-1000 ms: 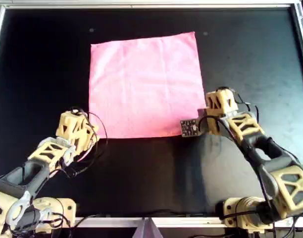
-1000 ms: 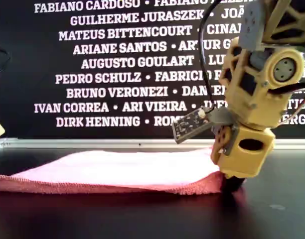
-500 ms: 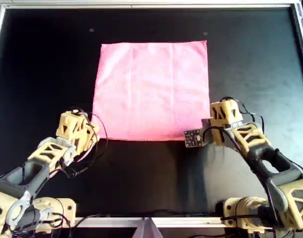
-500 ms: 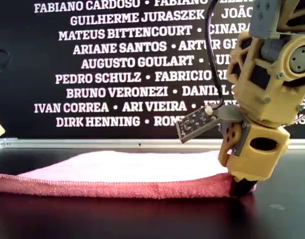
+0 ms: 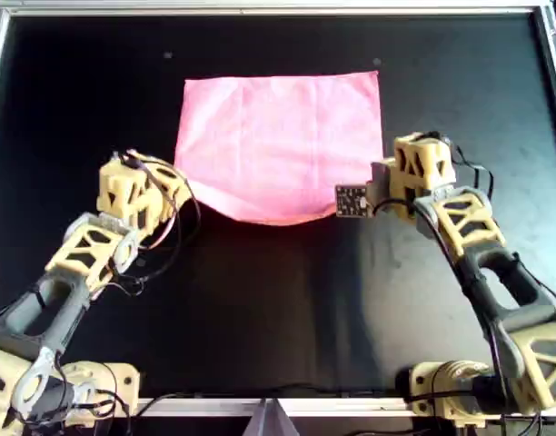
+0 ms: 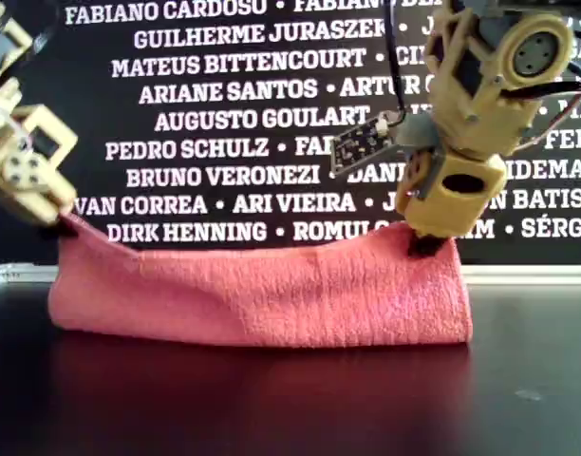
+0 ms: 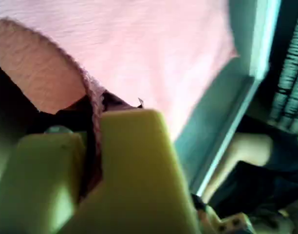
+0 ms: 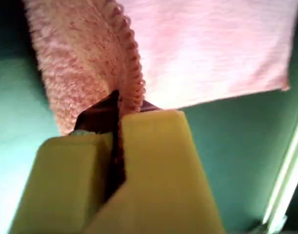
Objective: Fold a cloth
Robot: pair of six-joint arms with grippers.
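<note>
1. Two near corners of the cloth (image 5: 278, 136) are up off the counter (image 5: 278, 309), so the fold is begun but not laid: the far half lies flat, and the near edge sags between the two arms
2. My first claw (image 7: 93, 146) is clamped on a hemmed corner of pink fabric, and my second claw (image 8: 117, 146) is likewise pinched tight on a corner
3. Which overhead arm is which, I cannot tell from the wrist views
4. Left to do, by my judgement: carry both corners over to the far edge, lay them down level and let go
5. Half a second ago the cloth lay flat, with both arms already at its near corners; since then both have risen
</note>
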